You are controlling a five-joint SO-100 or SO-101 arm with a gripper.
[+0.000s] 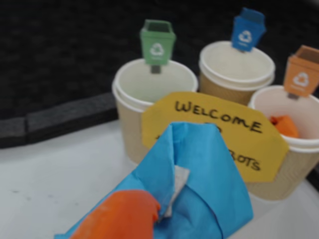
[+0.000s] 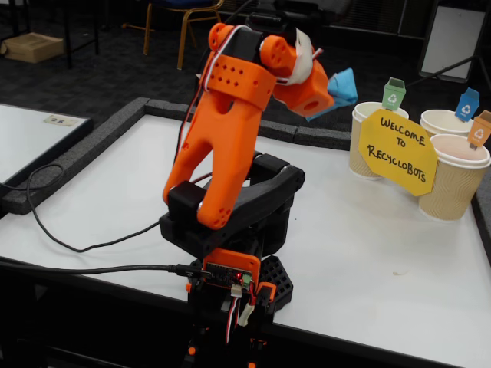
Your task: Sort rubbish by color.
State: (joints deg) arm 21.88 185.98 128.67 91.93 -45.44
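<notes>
On a white tabletop edged with dark foam strips, an orange printed arm is carrying a light blue paper lump [image 2: 343,87] high in the air toward a cluster of three paper cups. The gripper [image 2: 328,90] is pinching the lump between its fingers, and the wrist view is showing the blue sheet [image 1: 199,184] bunched against an orange fingertip [image 1: 122,214] at the bottom of the frame, its folds creased and soft rather than tightly balled.

The lump is hanging just short of the cups, apparently being held aloft so it can clear the rims before a drop. The cup with the blue bin tag [image 1: 237,69] is standing at the back of the group, empty as far as its mouth is showing, and looks the likely target. Beside it, the cup with the green bin tag [image 1: 149,104] is also showing a bare white interior, while the cup with the orange bin tag [image 1: 291,144] is already holding an orange scrap [image 1: 285,125].

The cups are ribbed beige card with rolled white lips. A yellow octagonal sign [image 2: 398,151], hand-lettered in black marker, is leaning across their fronts. No green lump is showing in either view.
</notes>
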